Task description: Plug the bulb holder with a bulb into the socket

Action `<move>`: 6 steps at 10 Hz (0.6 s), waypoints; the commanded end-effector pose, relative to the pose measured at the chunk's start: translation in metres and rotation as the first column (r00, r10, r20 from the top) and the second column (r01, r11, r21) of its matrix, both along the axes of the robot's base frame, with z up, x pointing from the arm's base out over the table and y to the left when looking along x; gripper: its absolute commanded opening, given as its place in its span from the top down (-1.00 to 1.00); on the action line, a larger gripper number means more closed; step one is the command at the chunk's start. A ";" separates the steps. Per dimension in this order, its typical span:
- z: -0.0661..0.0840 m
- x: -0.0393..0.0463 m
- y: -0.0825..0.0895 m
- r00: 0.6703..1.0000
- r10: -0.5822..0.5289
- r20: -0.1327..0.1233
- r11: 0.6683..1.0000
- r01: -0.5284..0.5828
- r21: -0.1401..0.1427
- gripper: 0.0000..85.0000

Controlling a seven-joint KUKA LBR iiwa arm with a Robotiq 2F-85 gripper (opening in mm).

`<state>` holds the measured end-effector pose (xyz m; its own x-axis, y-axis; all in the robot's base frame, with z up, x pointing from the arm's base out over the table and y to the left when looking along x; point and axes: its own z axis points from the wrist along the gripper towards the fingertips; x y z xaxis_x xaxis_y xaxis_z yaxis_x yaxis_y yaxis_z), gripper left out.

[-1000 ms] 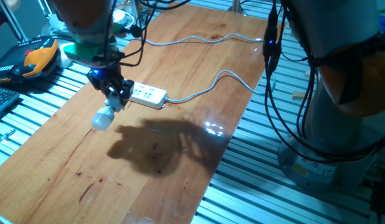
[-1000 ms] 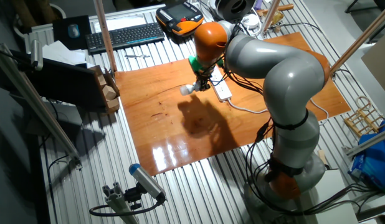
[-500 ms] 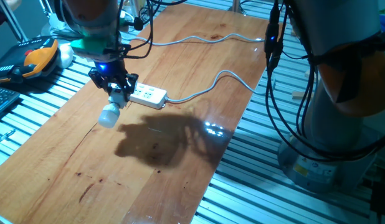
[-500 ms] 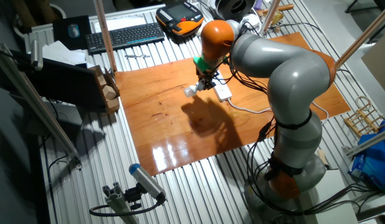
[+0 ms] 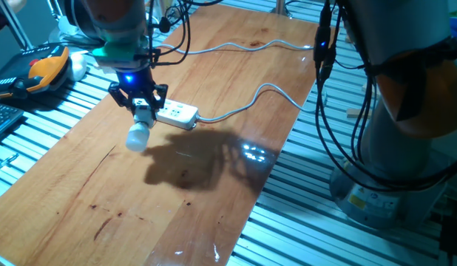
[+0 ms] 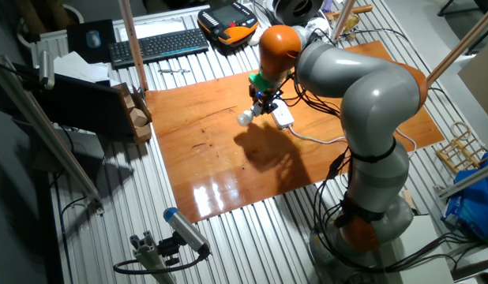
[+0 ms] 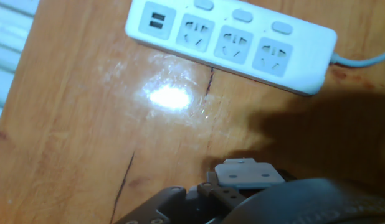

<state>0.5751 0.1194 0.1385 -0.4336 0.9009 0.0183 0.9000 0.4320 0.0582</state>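
Note:
My gripper (image 5: 142,109) is shut on the bulb holder (image 5: 143,118), a small white piece held a little above the table. The bulb (image 5: 137,138) hangs from its lower end, tilted toward the near left. The socket (image 5: 177,113), a long white power strip, lies flat on the wood just right of the gripper. From the other side, the gripper (image 6: 261,102) holds the bulb (image 6: 245,118) left of the socket (image 6: 283,117). In the hand view the socket (image 7: 233,40) spans the top with three outlets and a USB pair facing up.
The socket's grey cable (image 5: 251,100) snakes right to the table edge. Another cable (image 5: 236,46) crosses the back of the wooden table (image 5: 184,214). An orange teach pendant (image 5: 47,68) and a keyboard (image 6: 157,46) lie off the table. The robot base (image 5: 406,133) stands at the right.
The gripper has carried the bulb holder to the right, closer to the socket's left end. The holder now hangs more upright. The socket has not moved.

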 end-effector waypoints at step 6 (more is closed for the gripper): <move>0.000 0.0000 0.000 0.999 0.015 0.036 1.000 -0.015 -0.008 1.00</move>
